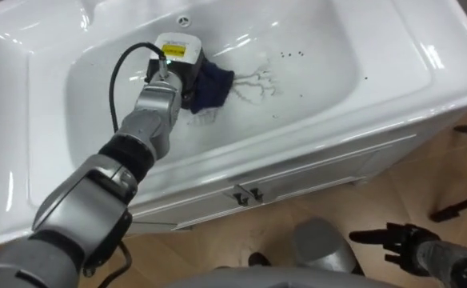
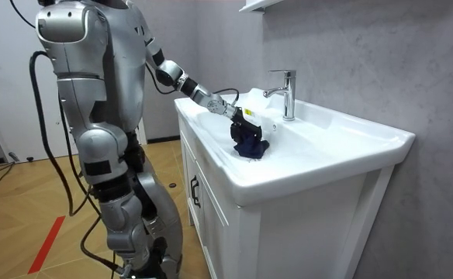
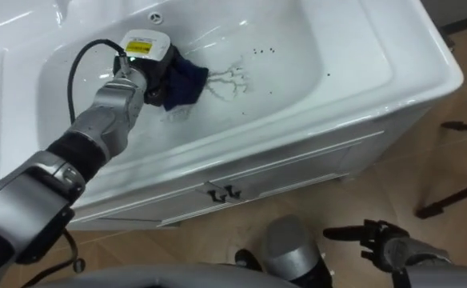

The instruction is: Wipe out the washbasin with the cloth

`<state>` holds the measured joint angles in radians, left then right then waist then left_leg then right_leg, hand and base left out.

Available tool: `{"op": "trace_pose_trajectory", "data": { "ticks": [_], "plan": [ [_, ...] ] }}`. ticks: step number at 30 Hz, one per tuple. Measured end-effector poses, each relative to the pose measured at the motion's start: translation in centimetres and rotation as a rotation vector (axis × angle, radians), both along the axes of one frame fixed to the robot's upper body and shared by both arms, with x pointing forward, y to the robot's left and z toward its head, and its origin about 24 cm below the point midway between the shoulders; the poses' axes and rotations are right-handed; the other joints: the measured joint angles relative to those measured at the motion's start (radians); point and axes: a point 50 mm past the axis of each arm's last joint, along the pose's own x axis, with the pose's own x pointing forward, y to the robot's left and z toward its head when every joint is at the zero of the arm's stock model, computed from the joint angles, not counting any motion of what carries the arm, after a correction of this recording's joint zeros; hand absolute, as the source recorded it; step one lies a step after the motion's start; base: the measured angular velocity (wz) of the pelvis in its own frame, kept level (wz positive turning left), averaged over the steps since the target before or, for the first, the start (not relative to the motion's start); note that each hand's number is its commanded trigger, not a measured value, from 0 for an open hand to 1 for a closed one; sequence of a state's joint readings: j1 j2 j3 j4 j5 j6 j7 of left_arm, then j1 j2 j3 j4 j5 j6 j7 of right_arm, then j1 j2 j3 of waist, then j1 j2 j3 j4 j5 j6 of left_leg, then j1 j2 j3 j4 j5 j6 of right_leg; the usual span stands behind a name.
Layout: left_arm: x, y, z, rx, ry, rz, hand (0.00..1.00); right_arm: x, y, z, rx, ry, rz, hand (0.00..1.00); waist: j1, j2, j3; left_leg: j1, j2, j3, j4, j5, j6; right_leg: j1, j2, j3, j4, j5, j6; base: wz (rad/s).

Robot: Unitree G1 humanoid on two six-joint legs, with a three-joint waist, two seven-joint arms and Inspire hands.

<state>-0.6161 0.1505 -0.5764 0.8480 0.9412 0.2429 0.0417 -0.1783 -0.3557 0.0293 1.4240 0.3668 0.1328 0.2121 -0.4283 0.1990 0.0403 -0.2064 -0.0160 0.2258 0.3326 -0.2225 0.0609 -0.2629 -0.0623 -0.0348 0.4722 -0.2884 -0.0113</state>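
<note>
- Currently the left hand [image 1: 172, 70] grips a bunched dark blue cloth [image 1: 213, 86] down on the basin [image 1: 329, 96] floor; the right hand [image 1: 395, 240] hangs relaxed, fingers straight, low before the cabinet [image 1: 313, 172].
- Bunched so, the cloth could pass beside the dark specks [image 1: 291, 55] and the branching streaks [image 1: 253, 82], leaving them.
- A loose grip might drop it mid-stroke.

Illumination is bright and even, source overhead. White glare streaks mark the basin [image 1: 429, 84] rim well right of the left hand [image 1: 169, 76] and the bowl just beyond it. Soft grey shade lies under that hand and its cloth [image 1: 213, 84], edges diffuse.
</note>
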Motion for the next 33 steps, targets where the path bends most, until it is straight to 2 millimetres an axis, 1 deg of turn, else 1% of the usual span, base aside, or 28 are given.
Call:
{"op": "trace_pose_trajectory", "data": {
  "ticks": [7,9,10,11,14,17,19,21,22,24,31,33],
  "plan": [
    [0.2,-1.4,0.5,-0.060,-0.009,0.001,1.00,-0.5,-0.3,0.0,-0.001,0.004,-0.060,0.00,-0.010,0.000,0.0000,0.009,-0.005,0.013,-0.021,0.003,0.005,0.000,-0.010,-0.008,-0.005,-0.002,0.002,-0.01],
    [0.3,-1.7,0.6,-0.080,-0.009,0.003,1.00,-0.5,-0.3,0.0,-0.002,0.003,-0.062,0.00,-0.019,0.000,0.0000,0.010,-0.008,0.013,-0.024,0.004,0.006,0.001,-0.012,-0.010,-0.005,-0.004,0.005,0.09],
    [0.3,-1.9,0.7,-0.103,-0.005,0.014,1.00,-0.5,-0.2,0.0,-0.004,0.006,-0.058,0.00,-0.029,0.000,-0.0001,0.010,-0.010,0.013,-0.025,0.005,0.007,0.003,-0.011,-0.019,-0.005,-0.005,0.007,0.17],
    [0.4,-2.1,0.7,-0.115,-0.003,0.018,1.00,-0.5,-0.2,-0.1,-0.005,0.008,-0.056,0.00,-0.032,0.000,-0.0001,0.010,-0.011,0.014,-0.025,0.005,0.008,0.004,-0.012,-0.021,-0.005,-0.005,0.008,0.16],
    [0.5,-2.9,1.2,-0.174,-0.003,0.017,1.00,-0.7,-0.1,-0.2,-0.009,0.020,-0.059,0.00,-0.034,-0.001,0.0003,0.008,-0.014,0.018,-0.027,0.008,0.012,0.004,-0.023,-0.033,-0.005,-0.008,0.011,0.12],
    [0.3,-4.2,1.6,-0.242,-0.015,0.001,1.00,-0.9,0.1,-0.3,-0.010,0.032,-0.071,0.00,-0.034,-0.011,0.0012,0.008,-0.016,0.023,-0.026,0.009,0.014,0.004,-0.023,-0.033,-0.009,-0.008,0.014,0.03],
    [0.1,-5.7,2.2,-0.307,-0.026,-0.028,1.00,-0.9,0.3,-0.4,-0.009,0.037,-0.069,0.00,-0.035,-0.023,0.0046,0.008,-0.015,0.026,-0.026,0.009,0.014,0.001,-0.021,-0.026,-0.009,-0.008,0.014,-0.07],
    [0.0,-6.6,2.5,-0.329,-0.040,-0.055,1.00,-0.9,0.4,-0.4,-0.007,0.038,-0.067,0.00,-0.035,-0.031,0.0046,0.008,-0.012,0.034,-0.027,0.009,0.014,-0.001,-0.016,-0.018,-0.010,-0.008,0.014,-0.09],
    [-0.1,-6.9,2.7,-0.340,-0.046,-0.067,1.00,-0.9,0.4,-0.4,-0.009,0.040,-0.066,0.00,-0.036,-0.032,0.0046,0.007,-0.010,0.035,-0.027,0.009,0.014,-0.001,-0.014,-0.018,-0.016,-0.005,0.014,-0.06],
    [-0.1,-7.0,2.7,-0.348,-0.046,-0.070,1.00,-1.0,0.4,-0.4,-0.013,0.045,-0.061,0.00,-0.036,-0.033,0.0043,0.007,-0.007,0.038,-0.030,0.009,0.014,0.000,-0.008,-0.014,-0.024,-0.001,0.014,-0.02],
    [0.0,-7.2,3.2,-0.409,-0.046,-0.061,1.00,-0.7,0.6,-0.4,0.004,0.024,-0.070,0.00,-0.034,-0.034,0.0038,-0.007,-0.006,0.052,-0.022,0.008,0.015,-0.017,-0.008,0.001,-0.019,0.001,0.016,-0.01],
    [0.1,-7.3,3.4,-0.441,-0.054,-0.052,1.00,-0.6,0.7,-0.5,-0.002,0.019,-0.067,0.00,-0.033,-0.039,0.0041,-0.022,-0.003,0.067,-0.007,0.007,0.017,-0.033,-0.010,0.002,-0.004,0.001,0.018,-0.02]
  ]
}}
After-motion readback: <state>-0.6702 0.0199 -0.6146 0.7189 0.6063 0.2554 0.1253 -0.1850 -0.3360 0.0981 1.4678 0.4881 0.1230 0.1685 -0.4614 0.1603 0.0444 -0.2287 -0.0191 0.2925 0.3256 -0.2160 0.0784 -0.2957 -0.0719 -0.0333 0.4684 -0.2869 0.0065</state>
